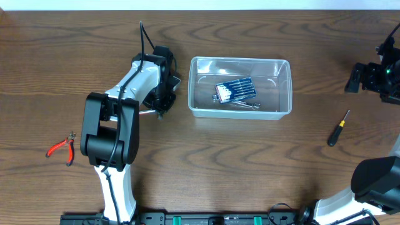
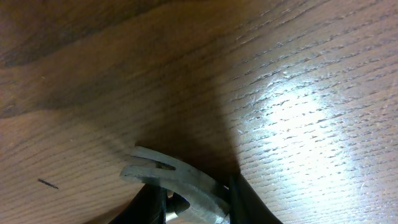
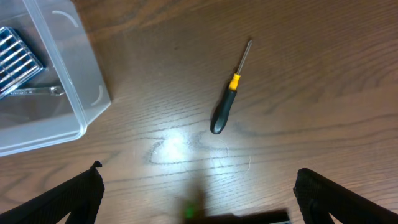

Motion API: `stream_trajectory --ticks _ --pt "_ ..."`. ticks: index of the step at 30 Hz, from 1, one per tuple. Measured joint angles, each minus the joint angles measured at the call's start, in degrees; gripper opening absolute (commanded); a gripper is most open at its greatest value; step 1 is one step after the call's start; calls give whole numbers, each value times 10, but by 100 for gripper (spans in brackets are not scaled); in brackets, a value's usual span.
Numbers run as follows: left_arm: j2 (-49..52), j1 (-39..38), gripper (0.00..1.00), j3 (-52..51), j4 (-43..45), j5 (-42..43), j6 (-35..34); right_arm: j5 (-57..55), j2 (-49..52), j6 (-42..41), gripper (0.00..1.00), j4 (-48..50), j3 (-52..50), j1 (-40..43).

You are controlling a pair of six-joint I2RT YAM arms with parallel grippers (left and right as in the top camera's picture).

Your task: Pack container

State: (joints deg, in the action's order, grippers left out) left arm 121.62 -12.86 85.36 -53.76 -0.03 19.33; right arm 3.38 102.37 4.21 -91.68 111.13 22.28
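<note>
The clear container (image 1: 284,69) stands at the table's middle back and holds a blue case of screwdrivers (image 1: 235,89) and a metal tool (image 1: 245,104). Its corner also shows in the right wrist view (image 3: 68,106). My left gripper (image 1: 164,100) is low over the table just left of the container, shut on a grey forked metal tool (image 2: 180,177). The gripper (image 2: 193,202) hides most of the tool. My right gripper (image 1: 369,78) is open and empty at the far right, its fingers (image 3: 199,180) wide apart above the bare table.
A screwdriver with a black handle and yellow collar (image 1: 338,129) lies right of the container, also in the right wrist view (image 3: 226,106). Red-handled pliers (image 1: 62,148) lie at the left, beside the left arm's base.
</note>
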Motion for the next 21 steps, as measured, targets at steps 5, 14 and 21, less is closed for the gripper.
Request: stream_trajectory --ticks 5,14,21 --pt "0 0 11 0 -2 0 0 0 0 0 99 0 0 0" --pt "0 0 6 0 -9 -4 0 0 0 0 99 0 0 0" --pt "-2 0 6 0 -10 -4 0 0 0 0 99 0 0 0"
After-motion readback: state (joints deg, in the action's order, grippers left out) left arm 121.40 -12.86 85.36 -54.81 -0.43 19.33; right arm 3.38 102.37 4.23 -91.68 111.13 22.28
